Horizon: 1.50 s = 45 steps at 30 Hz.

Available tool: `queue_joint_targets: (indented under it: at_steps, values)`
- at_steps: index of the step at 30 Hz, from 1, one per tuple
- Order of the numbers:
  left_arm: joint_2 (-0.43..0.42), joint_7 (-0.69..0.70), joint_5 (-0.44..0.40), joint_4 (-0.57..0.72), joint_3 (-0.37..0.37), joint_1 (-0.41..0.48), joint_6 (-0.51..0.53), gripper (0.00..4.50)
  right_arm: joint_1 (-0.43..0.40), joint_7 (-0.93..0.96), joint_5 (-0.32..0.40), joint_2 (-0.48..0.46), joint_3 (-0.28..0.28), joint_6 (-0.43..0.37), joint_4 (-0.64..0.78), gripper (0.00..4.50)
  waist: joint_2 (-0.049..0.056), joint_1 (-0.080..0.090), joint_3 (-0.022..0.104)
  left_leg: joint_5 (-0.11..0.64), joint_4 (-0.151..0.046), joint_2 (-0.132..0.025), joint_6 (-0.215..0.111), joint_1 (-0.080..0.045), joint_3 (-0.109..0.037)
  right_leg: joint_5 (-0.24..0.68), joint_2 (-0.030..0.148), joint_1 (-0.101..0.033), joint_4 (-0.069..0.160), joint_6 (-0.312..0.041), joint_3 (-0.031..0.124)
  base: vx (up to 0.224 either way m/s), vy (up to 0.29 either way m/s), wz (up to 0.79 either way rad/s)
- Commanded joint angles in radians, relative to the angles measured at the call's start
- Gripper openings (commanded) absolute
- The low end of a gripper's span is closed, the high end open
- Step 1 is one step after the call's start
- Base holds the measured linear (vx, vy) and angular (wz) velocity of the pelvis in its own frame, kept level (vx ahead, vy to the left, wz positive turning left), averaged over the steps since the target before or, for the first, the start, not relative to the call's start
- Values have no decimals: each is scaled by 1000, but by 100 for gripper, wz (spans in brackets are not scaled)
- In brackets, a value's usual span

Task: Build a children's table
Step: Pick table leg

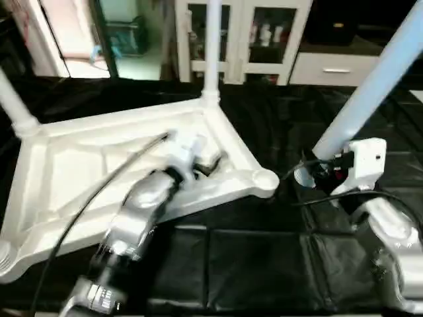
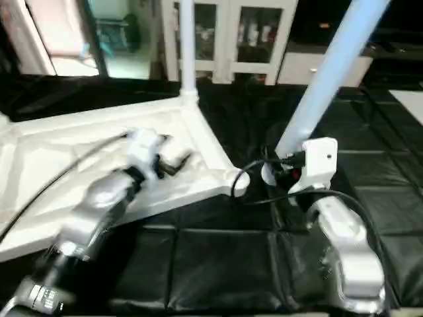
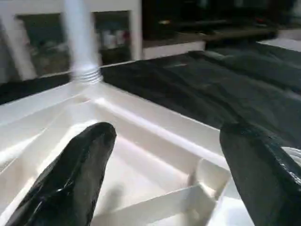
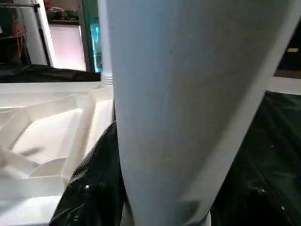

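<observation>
White cabinets with glass doors (image 1: 244, 33) line the back of the room, and before us lies the work table (image 1: 264, 264), draped in black sheeting. On it we see the white table top (image 1: 79, 172) lying upside down, its ribbed underside facing up. 2 legs already stand in its sockets: 1 upright at the far corner (image 1: 213, 46) and 1 at the left corner (image 1: 12, 99). Our left gripper (image 3: 164, 165) hovers over the ribs near the right corner socket (image 1: 264, 179), its 2 black fingers (image 3: 70, 174) spread apart. Our right gripper (image 1: 324, 168) pinches the lower end of a 3rd leg (image 1: 370, 86), which tilts up to the right, just beside that empty socket.
</observation>
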State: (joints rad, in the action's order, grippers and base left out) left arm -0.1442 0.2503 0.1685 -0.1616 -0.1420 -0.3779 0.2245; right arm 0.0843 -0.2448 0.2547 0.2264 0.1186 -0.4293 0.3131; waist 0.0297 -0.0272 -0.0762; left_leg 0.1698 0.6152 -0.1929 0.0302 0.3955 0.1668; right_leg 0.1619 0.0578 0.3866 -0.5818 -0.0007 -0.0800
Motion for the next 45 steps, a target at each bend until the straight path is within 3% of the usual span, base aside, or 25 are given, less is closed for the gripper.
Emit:
queue_joint_targets:
  at_steps: [1, 3, 5, 6, 7, 8, 9, 10, 11, 12, 15, 17, 20, 24, 29, 31, 33, 34, 36, 37, 38, 40, 41, 43, 45]
  values:
    - [8, -26, -14, 43, 4, 4, 19, 406, -5, 22, -15, -6, -4, -10, 29, 187, 30, 13, 61, 632, -212, -214, 58, -61, -133, 195, 20, -4, -69, -43, -7, -16, -75, 0]
    - [26, -62, -22, 111, 9, 49, 64, 406, -5, 46, -36, -20, -34, -16, 11, 187, 6, 3, 54, 652, -235, -218, 3, -53, -101, 157, 26, 9, -138, -65, 5, -14, -102, 2]
    - [27, -74, -25, 125, 10, 58, 80, 406, -3, 44, -42, -20, -42, -15, 10, 187, -9, -1, 66, 618, -204, -179, -35, -64, -87, 177, 51, -6, -110, -60, 46, -1, -201, 2]
    - [19, -74, -30, 144, 7, 73, 98, 406, 1, 37, -46, -15, -53, -24, 9, 187, -89, -40, 77, 324, 76, 55, -53, -5, 28, 497, 116, -16, 85, -86, 87, -23, -215, -7]
    - [12, -72, -34, 156, 3, 83, 108, 406, 4, 32, -47, -12, -59, -32, 9, 187, -81, -69, 80, 205, 94, 49, -63, 5, 13, 632, 148, -22, 96, -30, 121, -39, -196, -11]
    - [-4, -69, -50, 189, -3, 110, 116, 406, 5, 26, -48, -7, -66, -44, 10, 187, -98, -74, 76, 89, 68, 42, -29, 56, -19, 769, 134, -47, 63, 192, 127, -39, -196, -11]
    - [-7, -68, -53, 194, -4, 115, 117, 406, 5, 25, -48, -6, -67, -46, 9, 187, -98, -74, 76, 89, 68, 42, -29, 56, -19, 769, 134, -47, 63, 192, 127, -29, -169, -8]
    - [-17, -65, -60, 213, -9, 132, 120, 406, 2, 21, -46, -2, -68, -46, 9, 187, -73, -71, 82, 119, -1, 16, -31, 24, -46, 559, 121, -43, 46, 188, 111, -35, -126, -1]
    - [-24, -69, -65, 228, -9, 149, 123, 406, -1, 15, -43, 1, -69, -46, 9, 187, -60, -69, 85, 100, -18, 9, -41, 16, -49, 450, 111, -47, 46, 143, 96, -35, -126, -1]
    - [-26, -72, -68, 238, -7, 159, 128, 406, -4, 12, -42, 2, -70, -46, 10, 187, -55, -61, 76, 132, -33, 2, -58, 3, -49, 414, 70, -25, 50, 126, 70, -44, -109, 4]
    - [-25, -80, -65, 283, 4, 194, 154, 406, -23, 4, -48, 15, -71, -36, 12, 187, -47, -59, 69, 192, -46, -19, -39, -20, -44, 467, 75, -25, 74, 55, 51, -24, -48, 4]
    - [-23, -79, -62, 292, 11, 206, 152, 406, -32, 2, -46, 21, -71, -31, 13, 187, -45, -57, 65, 272, -64, -43, -21, -49, -46, 502, 84, -20, 88, -6, 42, 0, 0, 0]
    - [-24, -69, -59, 300, 8, 213, 143, 406, -34, 4, -40, 17, -67, -30, 13, 187, -36, -50, 58, 350, -84, -62, 4, -54, -56, 473, 94, -26, 86, -54, 40, -4, 44, 5]
    - [-9, -59, -33, 323, 11, 214, 131, 406, -25, 6, -38, 7, -72, -34, 12, 187, -37, -36, 56, 550, -103, -58, 68, -78, -64, 533, 106, -44, 88, -62, 39, 12, 82, -3]
    - [-15, -33, -58, 336, -24, 224, 141, 406, -22, -2, -31, 9, -79, -33, 10, 187, -37, 5, 38, 750, -110, -53, 66, -132, -64, 663, 89, -59, 118, -41, 1, 16, 40, -2]
    - [-14, -32, -62, 337, -26, 225, 141, 406, -22, -3, -31, 9, -82, -33, 9, 187, -38, 15, 36, 763, -118, -54, 68, -131, -64, 632, 91, -66, 115, -48, 0, 62, 38, -6]
    - [-14, -34, -62, 336, -26, 225, 146, 406, -22, -4, -32, 9, -82, -33, 9, 187, -42, 16, 48, 671, -115, -46, 52, -110, -56, 589, 109, -87, 110, -72, 19, 73, 26, -8]
    - [-10, -32, -51, 337, -21, 227, 145, 406, -22, -4, -34, 11, -83, -34, 9, 187, -46, 6, 59, 480, -108, -37, 6, -82, -38, 512, 123, -105, 107, -105, 40, 83, 7, -2]
    - [-20, -27, -57, 338, -30, 228, 162, 406, -21, -5, -34, 12, -81, -34, 8, 187, -51, -3, 77, 223, -94, -38, -41, -54, -34, 288, 126, -117, 73, -139, 51, 80, 2, -1]
    - [-25, -14, -55, 336, -35, 228, 156, 406, -19, -6, -33, 14, -78, -33, 6, 187, -52, -3, 79, 146, -89, -41, -53, -53, -36, 186, 123, -107, 56, -153, 52, 84, -15, 2]
    - [-33, 0, -56, 335, -40, 228, 151, 406, -17, -7, -33, 16, -76, -32, 3, 187, -52, -2, 88, -11, -76, -48, -76, -57, -43, -38, 119, -95, 22, -185, 54, 84, -15, 2]
    - [-38, 15, -54, 334, -44, 228, 147, 406, -14, -11, -31, 21, -71, -28, -2, 187, -58, -10, 106, -308, -42, -38, -129, -62, -44, -419, 107, -76, -26, -216, 64, 99, -28, 5]
    - [-37, 24, -50, 333, -42, 228, 143, 406, -10, -12, -32, 24, -67, -26, -6, 187, -65, -18, 111, -393, -27, -22, -155, -51, -37, -588, 98, -69, -45, -238, 75, 87, -27, 7]
    - [-36, 30, -43, 333, -41, 228, 155, 406, -8, -13, -31, 25, -64, -25, -7, 187, -65, -23, 105, -318, -33, -23, -165, -38, -36, -550, 100, -71, -41, -248, 78, 0, 0, 0]
    - [-35, 48, -26, 330, -39, 228, 171, 406, -4, -16, -28, 30, -56, -24, -11, 187, -59, -31, 86, -101, -49, -36, -156, -36, -32, -294, 109, -64, -15, -269, 78, 0, 0, 0]
